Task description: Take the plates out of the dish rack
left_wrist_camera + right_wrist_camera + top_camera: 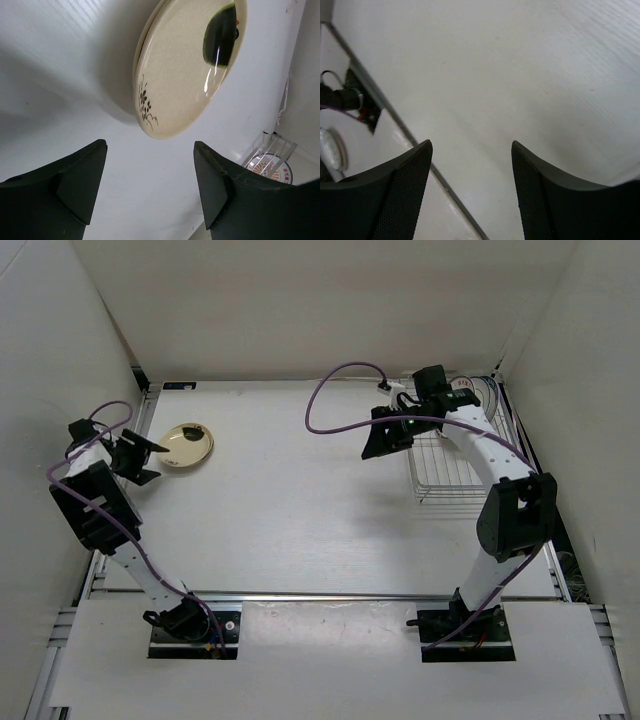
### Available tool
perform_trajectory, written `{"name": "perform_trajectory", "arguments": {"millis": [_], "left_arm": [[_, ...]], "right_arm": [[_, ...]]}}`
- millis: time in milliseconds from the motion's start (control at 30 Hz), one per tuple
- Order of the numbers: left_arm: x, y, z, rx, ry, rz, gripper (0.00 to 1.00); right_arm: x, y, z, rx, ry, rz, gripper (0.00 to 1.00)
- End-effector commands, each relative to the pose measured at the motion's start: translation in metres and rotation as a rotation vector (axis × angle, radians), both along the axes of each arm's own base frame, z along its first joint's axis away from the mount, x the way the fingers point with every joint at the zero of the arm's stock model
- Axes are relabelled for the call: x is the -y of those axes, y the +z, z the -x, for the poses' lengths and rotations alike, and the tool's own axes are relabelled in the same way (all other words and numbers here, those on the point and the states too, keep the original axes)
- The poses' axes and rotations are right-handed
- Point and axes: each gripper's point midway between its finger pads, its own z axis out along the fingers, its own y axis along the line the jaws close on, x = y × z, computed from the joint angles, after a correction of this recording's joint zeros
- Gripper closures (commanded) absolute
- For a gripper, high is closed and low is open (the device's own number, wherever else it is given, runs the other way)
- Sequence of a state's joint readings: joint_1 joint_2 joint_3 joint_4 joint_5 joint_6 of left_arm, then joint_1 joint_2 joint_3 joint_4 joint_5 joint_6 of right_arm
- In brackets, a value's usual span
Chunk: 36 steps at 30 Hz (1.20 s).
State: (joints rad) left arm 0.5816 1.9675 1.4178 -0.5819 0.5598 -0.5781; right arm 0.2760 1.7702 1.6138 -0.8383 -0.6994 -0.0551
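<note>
Left gripper (150, 150), spread, faces two stacked cream plates (185, 65).

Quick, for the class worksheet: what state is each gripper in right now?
Left gripper: open, empty; the cream plates lie just beyond its fingertips.
Right gripper: open, holding nothing.

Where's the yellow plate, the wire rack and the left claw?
yellow plate (186, 444): top view, its middle.
wire rack (448, 476): top view, bare floor bars.
left claw (150, 147): left wrist view, gap between fingertips.
</note>
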Motion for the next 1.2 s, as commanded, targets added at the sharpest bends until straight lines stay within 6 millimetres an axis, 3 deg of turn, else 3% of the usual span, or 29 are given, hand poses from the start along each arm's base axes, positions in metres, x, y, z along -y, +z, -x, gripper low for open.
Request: {"name": "perform_trajectory", "arguments": {"millis": [0,67,100,133,167,200,267,400,433,533,667,933,1167], "left_arm": [[0.001,0.029,0.010,0.036,-0.013,-0.073,0.19],[0.011,0.033,0.022,0.036,-0.017,-0.064,0.19],[0.015,0.034,0.027,0.043,-0.032,-0.063,0.19],[0.029,0.028,0.037,0.035,-0.068,-0.048,0.19],[0.035,0.038,0.041,0.071,-0.099,-0.055,0.21],[0.056,0.044,0.041,0.111,-0.175,-0.020,0.21],[0.073,0.046,0.044,0.153,-0.272,-0.026,0.22],[0.116,0.076,0.047,0.276,-0.434,-0.025,0.20],[0.136,0.087,0.045,0.315,-0.503,-0.039,0.20],[0.174,0.118,0.046,0.418,-0.639,-0.098,0.13],[0.203,0.140,0.051,0.502,-0.747,-0.138,0.09],[0.246,0.139,0.060,0.517,-0.935,-0.216,0.09],[0.253,0.129,0.050,0.494,-0.971,-0.158,0.09]], "right_arm": [[0.020,0.008,-0.021,0.134,-0.103,0.114,0.31],[0.045,0.001,-0.042,0.201,-0.236,0.250,0.31],[0.081,-0.004,-0.063,0.286,-0.378,0.422,0.31],[0.098,-0.003,-0.073,0.325,-0.448,0.503,0.31],[0.117,-0.001,-0.078,0.357,-0.504,0.568,0.31],[0.133,0.002,-0.086,0.386,-0.546,0.608,0.31],[0.161,0.012,-0.093,0.406,-0.617,0.639,0.31],[0.196,0.039,-0.108,0.469,-0.705,0.678,0.32],[0.195,0.041,-0.113,0.486,-0.701,0.678,0.33],[0.224,0.057,-0.124,0.505,-0.769,0.685,0.33],[0.243,0.064,-0.138,0.508,-0.808,0.672,0.36],[0.265,0.054,-0.173,0.498,-0.819,0.673,0.42],[0.275,0.033,-0.204,0.482,-0.818,0.682,0.46]]}}
